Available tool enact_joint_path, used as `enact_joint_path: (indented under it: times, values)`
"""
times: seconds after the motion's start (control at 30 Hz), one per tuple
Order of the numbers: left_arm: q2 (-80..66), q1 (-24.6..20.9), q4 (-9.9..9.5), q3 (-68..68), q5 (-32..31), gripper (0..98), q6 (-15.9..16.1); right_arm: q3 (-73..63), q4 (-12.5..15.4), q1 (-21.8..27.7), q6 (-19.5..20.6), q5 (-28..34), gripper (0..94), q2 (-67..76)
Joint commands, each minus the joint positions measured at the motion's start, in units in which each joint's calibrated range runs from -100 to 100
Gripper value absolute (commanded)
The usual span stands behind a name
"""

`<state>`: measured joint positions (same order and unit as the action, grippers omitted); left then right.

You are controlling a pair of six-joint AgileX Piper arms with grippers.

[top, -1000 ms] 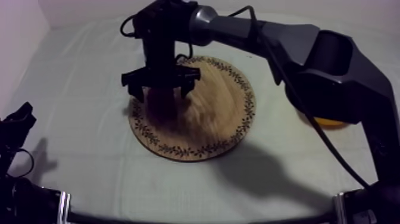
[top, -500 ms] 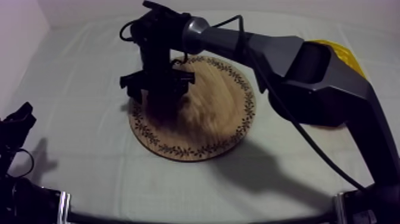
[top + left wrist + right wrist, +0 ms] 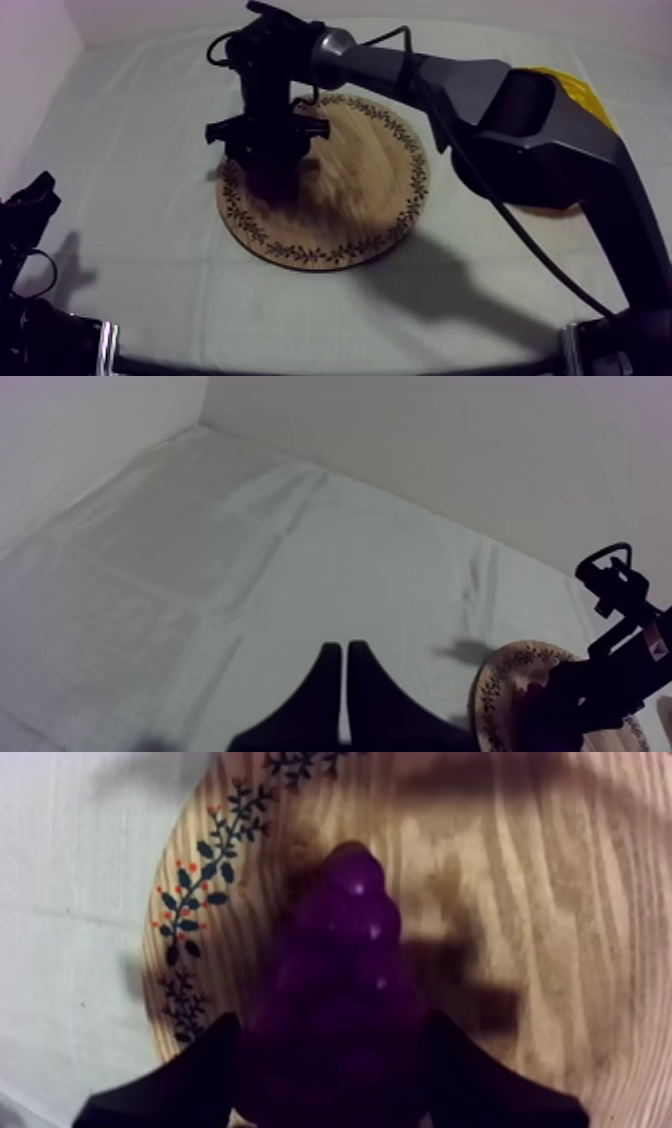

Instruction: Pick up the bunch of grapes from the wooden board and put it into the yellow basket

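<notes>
Right arm (image 3: 520,120) reaching over board.
Right gripper (image 3: 268,160) down at left part of wooden board (image 3: 370,190); yellow basket (image 3: 583,92) behind arm; left gripper (image 3: 30,205) high, left edge.

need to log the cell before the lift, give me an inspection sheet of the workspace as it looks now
surface: grey-white cloth, flat, faint fold lines
job's things: bunch of grapes lying on the wooden board near its patterned rim; yellow basket at the table's right side, partly hidden behind the right arm
clutter: nothing seen
grippers: right gripper down over the board, fingers closed on both sides of the grapes; left gripper high over the cloth, fingers together on nothing
cables: nothing seen on the cloth
surroundings: pale wall behind the table
</notes>
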<state>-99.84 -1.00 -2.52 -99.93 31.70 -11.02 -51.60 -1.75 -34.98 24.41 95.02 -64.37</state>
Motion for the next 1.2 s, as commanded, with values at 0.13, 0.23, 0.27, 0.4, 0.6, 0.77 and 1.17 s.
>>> enact_joint_path:
  times: [0.13, 0.23, 0.27, 0.4, 0.6, 0.77, 1.17]
  values:
    - [0.02, 0.02, 0.01, 0.04, -0.01, 0.0, 0.01, 3.47, -0.25, -0.15, -0.14, -0.69, 29.3, 1.43]
    - [0.02, 0.02, 0.01, 0.04, -0.01, 0.0, 0.01, 5.07, -0.25, -0.23, -0.34, -1.04, 29.2, 3.4]
    - [0.02, 0.02, 0.01, 0.04, -0.01, 0.0, 0.01, 5.6, -0.24, -0.26, -0.42, -1.12, 29.2, 4.27]
    - [0.02, 0.02, 0.01, 0.04, -0.01, 0.0, 0.01, 7.51, -0.01, -0.19, -0.95, -1.24, 29.3, 8.72]
    - [0.02, 0.02, 0.01, 0.04, -0.01, 0.0, 0.01, 9.28, 0.01, 0.09, -2.21, -0.31, 30.2, 16.73]
    - [0.02, 0.02, 0.01, 0.04, -0.01, 0.0, 0.01, 10.04, -0.44, 0.38, -3.22, 0.79, 30.3, 23.3]
    - [0.02, 0.02, 0.01, 0.04, -0.01, 0.0, 0.01, 15.59, -1.26, 1.0, -4.48, 1.42, 30.3, 35.14]
